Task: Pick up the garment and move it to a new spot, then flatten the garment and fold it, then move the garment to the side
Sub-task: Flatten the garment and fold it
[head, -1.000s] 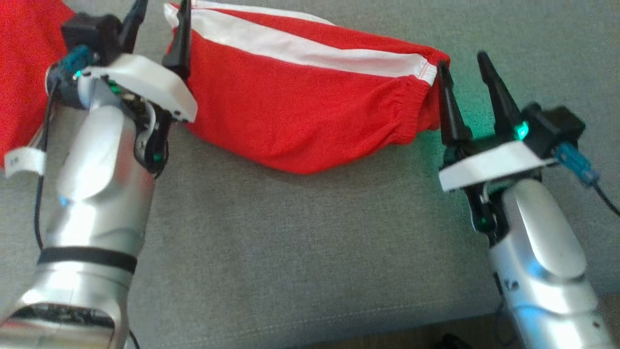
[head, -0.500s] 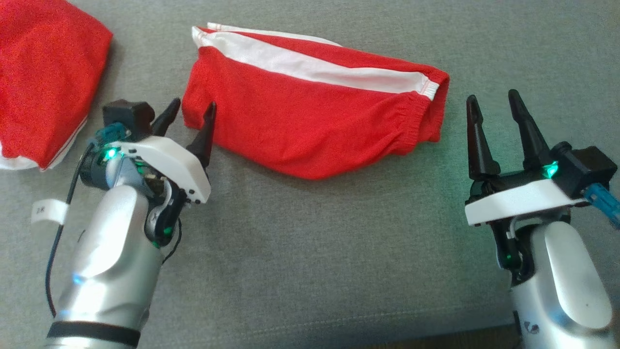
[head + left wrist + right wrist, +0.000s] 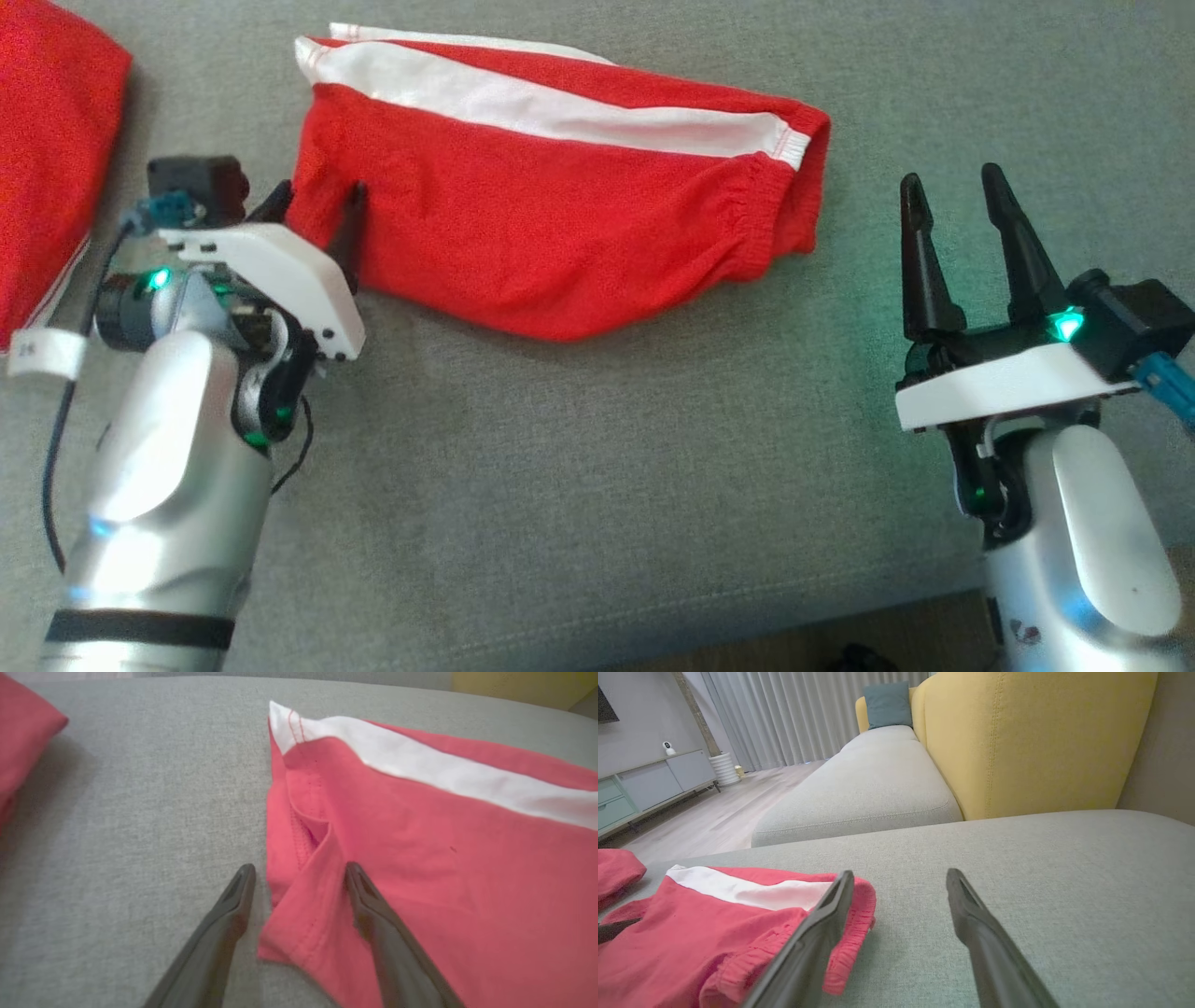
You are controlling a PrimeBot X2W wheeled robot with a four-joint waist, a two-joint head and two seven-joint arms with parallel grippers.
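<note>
Both jaw sets spread, empty. Left gripper straddles the near-left corner of the folded red shorts; right gripper sits clear of their right end. Shorts lie near the sofa cushion far edge. Likely the move-aside step: next, close left on that corner.

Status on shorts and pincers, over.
Left pincer open, straddling corner of shorts. Right pincer open, clear. Shorts folded on cushion. Second red garment far left.

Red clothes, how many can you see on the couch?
2. The striped red garment lies in the middle; another red cloth sits at the left edge, partly cut off.
</note>
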